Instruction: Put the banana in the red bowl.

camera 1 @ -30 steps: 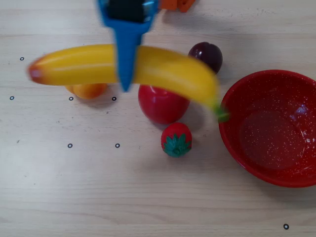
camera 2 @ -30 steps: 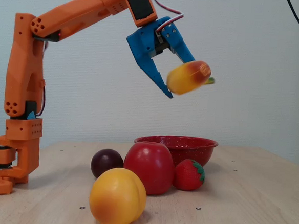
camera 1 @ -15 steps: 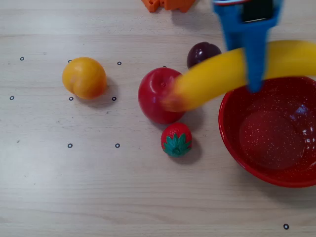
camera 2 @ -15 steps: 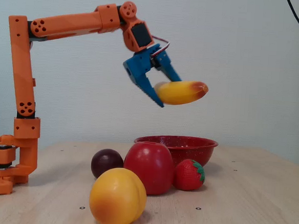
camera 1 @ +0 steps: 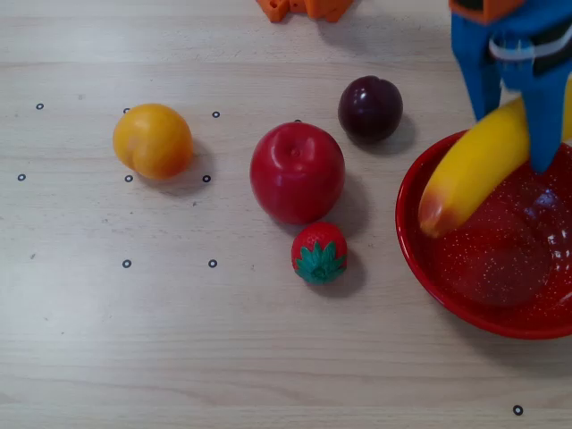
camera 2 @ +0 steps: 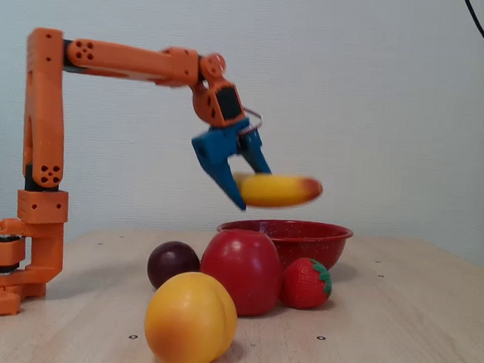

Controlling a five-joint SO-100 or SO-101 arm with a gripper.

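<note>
The yellow banana (camera 1: 474, 170) with its orange-red tip is held in the air over the red bowl (camera 1: 420, 241), tip pointing toward the bowl's left rim in the overhead view. In the fixed view the banana (camera 2: 279, 190) hangs roughly level, clearly above the bowl (camera 2: 305, 236). My blue gripper (camera 1: 518, 134) is shut on the banana's middle; it also shows in the fixed view (camera 2: 240, 190). The green stem tip is out of sight.
A red apple (camera 1: 297, 172), a dark plum (camera 1: 370, 108), a strawberry (camera 1: 319, 253) and a round orange-yellow fruit (camera 1: 153, 140) lie on the pale wooden table left of the bowl. The orange arm base (camera 2: 12, 257) stands at the far left of the fixed view.
</note>
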